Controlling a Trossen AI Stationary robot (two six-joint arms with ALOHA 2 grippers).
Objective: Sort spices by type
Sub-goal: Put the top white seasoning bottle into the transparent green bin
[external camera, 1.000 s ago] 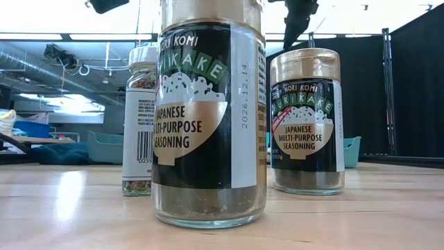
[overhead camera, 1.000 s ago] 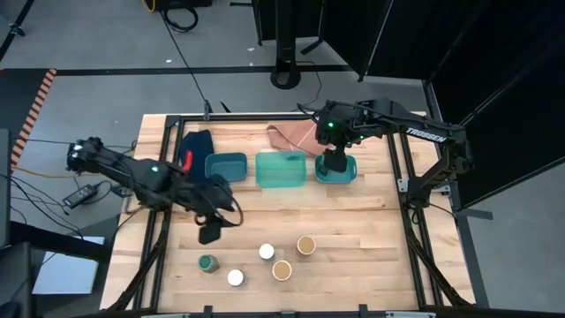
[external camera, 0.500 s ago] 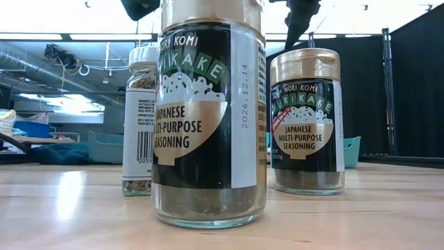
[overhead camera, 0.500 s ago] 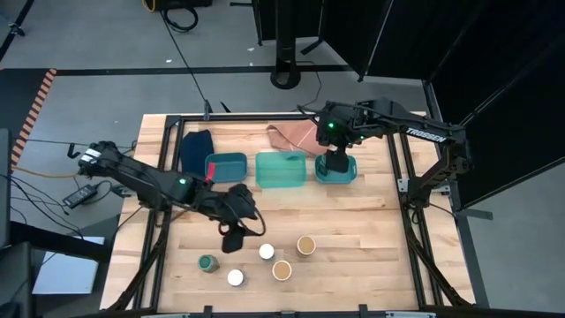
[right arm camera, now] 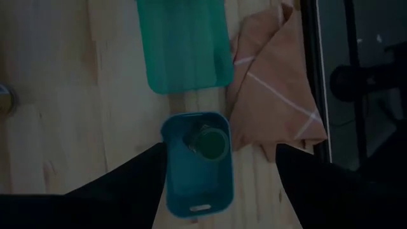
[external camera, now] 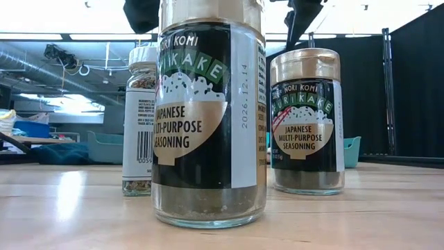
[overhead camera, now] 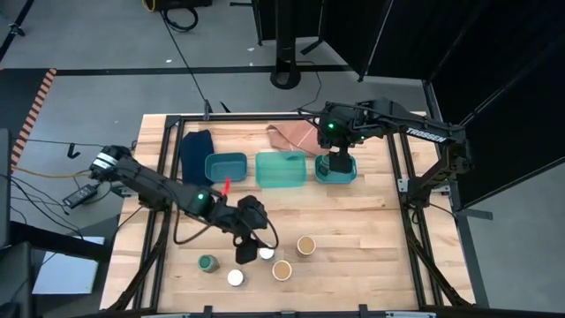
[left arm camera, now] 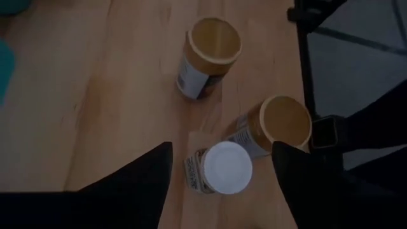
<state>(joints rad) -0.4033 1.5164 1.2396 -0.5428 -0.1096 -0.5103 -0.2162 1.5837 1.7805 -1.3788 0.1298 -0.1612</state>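
Over the table's near half, the left pincer (overhead camera: 249, 248) hangs above a white-lidded jar (overhead camera: 266, 253), fingers spread w/ that lid between them in the left wrist view (left arm camera: 226, 168); nothing gripped. From above, the pincer body covers part of this jar. Two tan-lidded jars (overhead camera: 305, 245) (overhead camera: 282, 269) stand just beside it; second white-lidded jar (overhead camera: 235, 277) and a green-lidded jar (overhead camera: 208, 262) sit nearer the front edge.

Low view: both tan-lidded jars fill the frame, front one cut off at top (external camera: 208, 118), other behind (external camera: 305, 121); a white-lidded jar (external camera: 141, 125) half hidden behind the front one. Arms show only as dark shapes along the top.

Right pincer (overhead camera: 335, 164) hovers over the rightmost teal tray (overhead camera: 347, 176), fingers apart, empty. Second green-lidded jar lies in that tray (right arm camera: 206, 141), hidden under the arm from above. Middle tray (overhead camera: 282, 170) and left tray (overhead camera: 226, 165) line up beside it; a tan cloth (overhead camera: 291, 135) and a dark blue cloth (overhead camera: 196, 146) lie at the far edge.

Open wood between trays and jars, also right of the jars.

Vs. a sec ago: left arm has swung in from the table's left toward the jar cluster, fingers wider. Right arm unchanged.
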